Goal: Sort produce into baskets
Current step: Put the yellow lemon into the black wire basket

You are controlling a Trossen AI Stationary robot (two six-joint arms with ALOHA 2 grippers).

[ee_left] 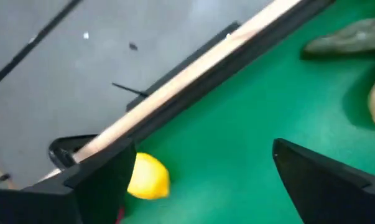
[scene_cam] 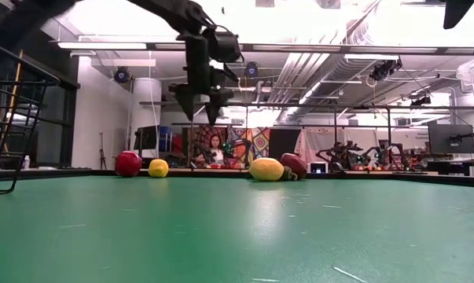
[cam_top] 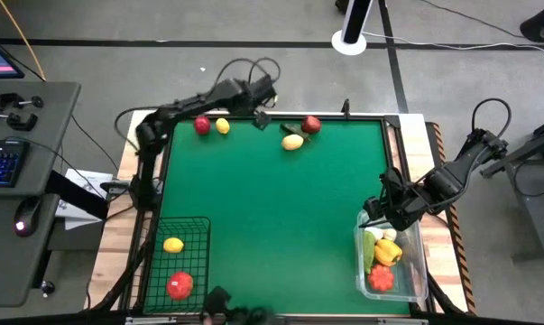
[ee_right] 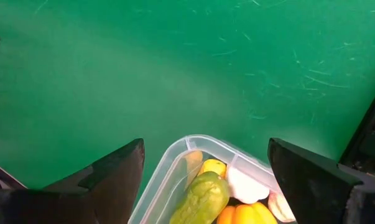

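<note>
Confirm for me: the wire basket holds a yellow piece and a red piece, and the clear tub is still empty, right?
Not quite. The wire basket does hold a yellow piece and a red piece, but the clear tub is not empty: the high view shows several pieces in it, and the right wrist view shows a green one, an orange one and a white one.

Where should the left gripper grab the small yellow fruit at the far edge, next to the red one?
Take the small yellow fruit across its middle, coming straight down from above. It is rounded, so no side is better by shape, but the red fruit sits close on one side and the table rail runs just behind it. Probably set the fingers parallel to the rail's short gap. The left gripper, open, hovers nearby.
</note>
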